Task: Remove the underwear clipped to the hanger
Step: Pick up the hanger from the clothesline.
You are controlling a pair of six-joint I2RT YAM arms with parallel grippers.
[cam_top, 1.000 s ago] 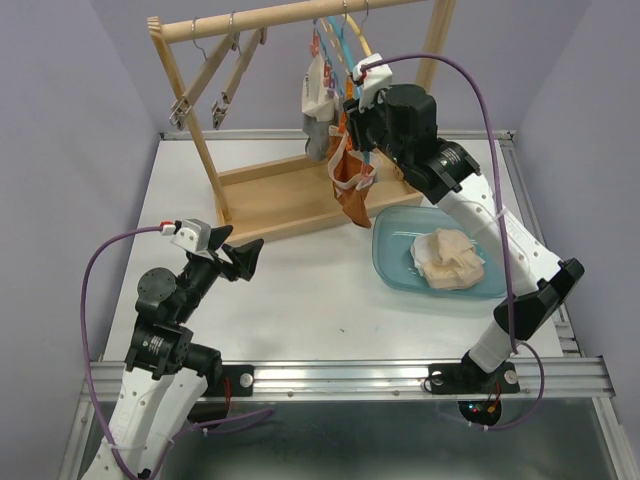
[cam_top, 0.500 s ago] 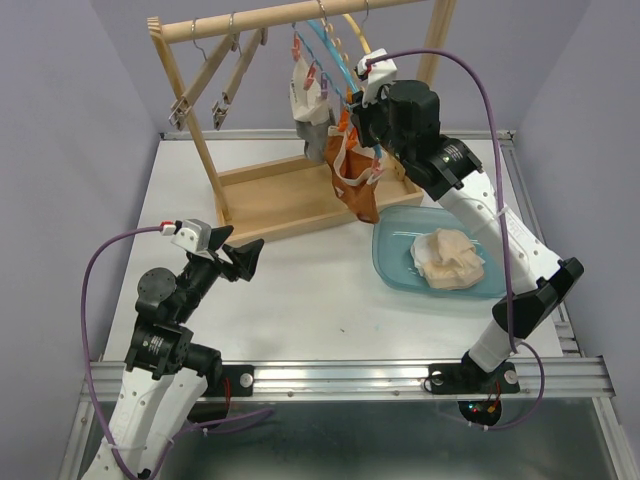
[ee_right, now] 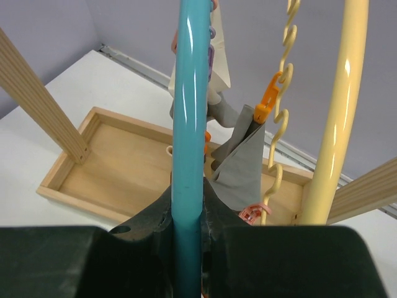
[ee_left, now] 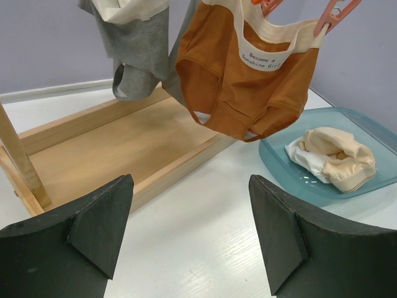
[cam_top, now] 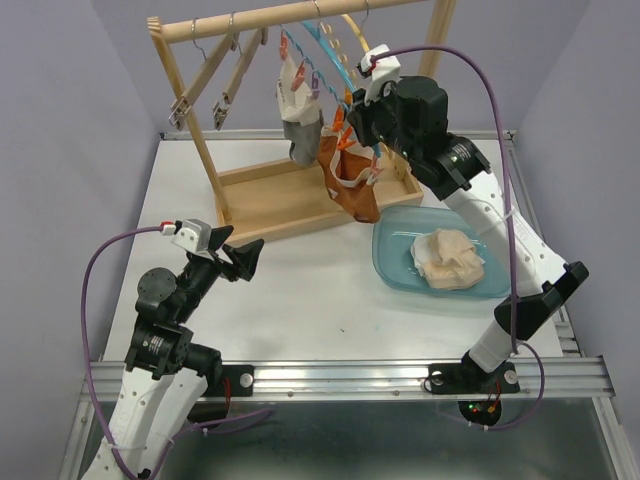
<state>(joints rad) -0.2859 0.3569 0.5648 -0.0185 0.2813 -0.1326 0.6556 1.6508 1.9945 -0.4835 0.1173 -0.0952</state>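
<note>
Right gripper (ee_right: 188, 214) clamped tight on teal hanger (ee_right: 189, 93), bar running straight up between jaws. Yellow hanger (ee_right: 338, 112) just right of it. Grey underwear (ee_right: 242, 155) hangs pegged beyond and below.

Left gripper (ee_left: 189, 230) wide open, holding nothing, low over tabletop (ee_left: 205, 211). Ahead of it, orange-brown underwear (ee_left: 248, 93) dangles from pink clips (ee_left: 332, 15) above wooden rack base (ee_left: 111, 143). Ahead-right, beige and white underwear (ee_left: 335, 155) lies in blue tub (ee_left: 372, 127).

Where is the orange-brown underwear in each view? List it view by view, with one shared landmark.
Top external: orange-brown underwear hangs upper centre, over the tray's right end.
Left wrist: top centre.
Right wrist: not identifiable; the blue hanger fills the middle.
Landmark: wooden tray.
</note>
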